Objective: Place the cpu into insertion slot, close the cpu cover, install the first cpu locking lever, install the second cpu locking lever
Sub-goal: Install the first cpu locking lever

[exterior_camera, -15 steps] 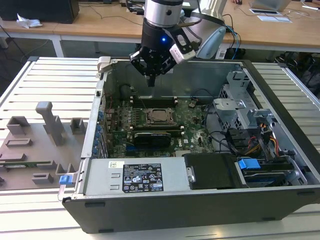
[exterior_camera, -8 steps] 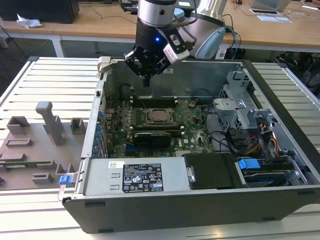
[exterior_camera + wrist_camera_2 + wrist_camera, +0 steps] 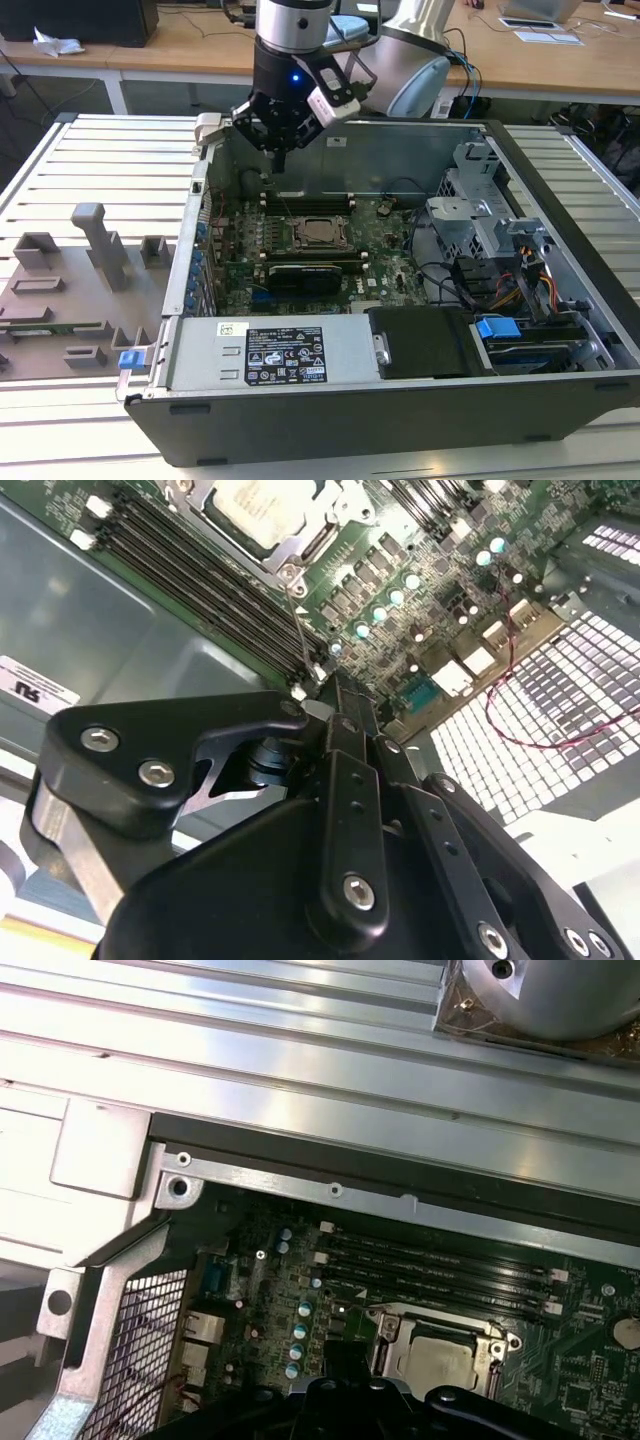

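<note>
The cpu (image 3: 321,232) lies flat in the socket in the middle of the green motherboard, its dull silver-tan top showing in both wrist views (image 3: 262,504) (image 3: 444,1362). The cpu cover (image 3: 397,1322) frames it as a silvery metal rim (image 3: 300,542) and looks lowered around it. A thin locking lever (image 3: 300,620) runs from the socket's corner toward my fingertips. My gripper (image 3: 280,160) hangs above the memory slots behind the socket, shut with nothing in it (image 3: 335,685) (image 3: 345,1358). Whether the tips touch the lever I cannot tell.
The motherboard sits inside an open grey computer case (image 3: 330,150) with upright walls. A power supply box (image 3: 285,355) lies along the front, and drive cages and cables (image 3: 500,270) stand at the exterior view's right. Grey fixtures (image 3: 100,240) stand outside at its left.
</note>
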`<state>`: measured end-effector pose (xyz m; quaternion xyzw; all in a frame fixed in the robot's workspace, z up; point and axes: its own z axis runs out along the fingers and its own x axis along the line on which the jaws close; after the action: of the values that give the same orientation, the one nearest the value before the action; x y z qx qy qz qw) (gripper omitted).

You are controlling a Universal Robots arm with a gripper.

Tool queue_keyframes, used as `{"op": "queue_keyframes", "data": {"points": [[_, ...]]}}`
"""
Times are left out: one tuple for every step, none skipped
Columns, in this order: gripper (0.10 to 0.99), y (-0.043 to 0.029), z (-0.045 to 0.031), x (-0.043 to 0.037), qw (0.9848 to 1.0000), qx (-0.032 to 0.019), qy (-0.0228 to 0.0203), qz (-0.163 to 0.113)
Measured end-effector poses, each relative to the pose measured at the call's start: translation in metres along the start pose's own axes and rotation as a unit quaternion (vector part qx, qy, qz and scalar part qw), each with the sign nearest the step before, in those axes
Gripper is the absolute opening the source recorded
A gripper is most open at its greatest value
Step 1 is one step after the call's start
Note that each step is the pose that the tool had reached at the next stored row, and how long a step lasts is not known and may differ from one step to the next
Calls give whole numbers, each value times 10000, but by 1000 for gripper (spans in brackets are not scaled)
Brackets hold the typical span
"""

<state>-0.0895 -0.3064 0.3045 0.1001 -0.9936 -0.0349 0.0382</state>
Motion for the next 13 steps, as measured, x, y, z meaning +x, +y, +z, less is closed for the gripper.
{"op": "queue_keyframes", "data": {"points": [[106, 2, 1, 12, 10000, 0, 0, 0], [106, 6, 3, 29, 10000, 0, 0, 0], [106, 9, 4, 44, 10000, 0, 0, 1], [106, 11, 5, 53, 10000, 0, 0, 0], [106, 13, 5, 63, 10000, 0, 0, 0], [106, 17, 7, 83, 10000, 0, 0, 1], [106, 20, 8, 98, 10000, 0, 0, 0], [106, 22, 9, 110, 10000, 0, 0, 0], [106, 26, 11, 131, 10000, 0, 0, 0], [106, 29, 12, 145, 10000, 0, 0, 0], [106, 32, 14, 158, 10000, 0, 0, 0], [106, 37, 16, 187, 10000, 0, 0, 0], [106, 41, 17, 203, 10000, 0, 0, 1]]}}
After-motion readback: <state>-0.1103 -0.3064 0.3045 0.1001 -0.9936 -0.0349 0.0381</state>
